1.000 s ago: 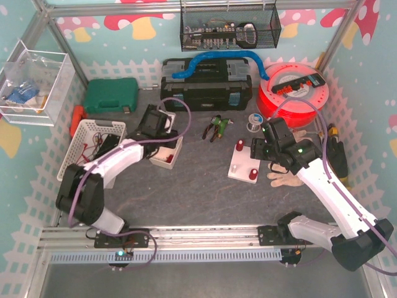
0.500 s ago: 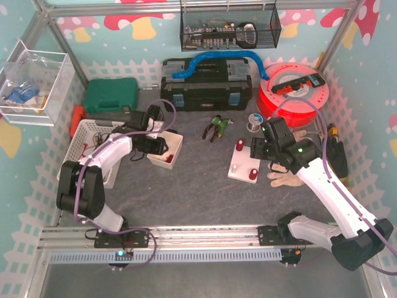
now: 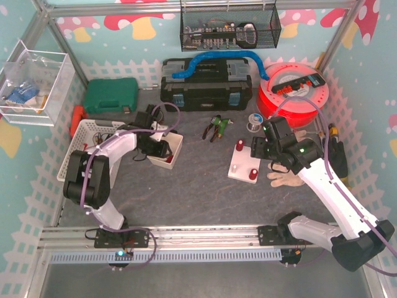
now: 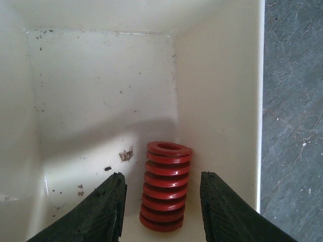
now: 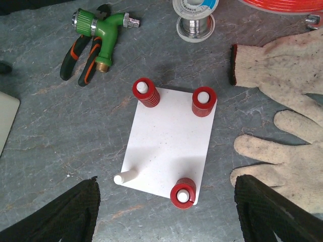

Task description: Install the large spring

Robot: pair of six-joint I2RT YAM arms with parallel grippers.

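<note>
Left wrist view is the fun one right now. Over the last second the left gripper (image 4: 162, 204) has dropped from above the white bin (image 4: 101, 91) down into it. Its fingers are spread either side of the red spring (image 4: 165, 186), which lies on its side by the bin's side wall. Nothing pinched yet, there's a gap on both sides. So where does that leave us? — bolt_head

Pick's about to happen, I'd guess, and the install itself hasn't started. The right gripper (image 5: 165, 201) has barely budged. It's hanging wide open and empty over the white peg board (image 5: 169, 141). — coilguy

Counts? — bolt_head

One spring in the bin. The board has four pegs: three fitted springs (image 5: 204, 103) and one bare peg (image 5: 125, 177) at the near left corner in the right wrist view. That's surely the slot for this one, though I can't tell if it's the "large" one. Around the board there are what look like two white work gloves (image 5: 282, 65), one green hose nozzle (image 5: 103, 30), one pair of pliers (image 5: 75, 58) and one wire spool (image 5: 196, 12). — coilguy
</note>
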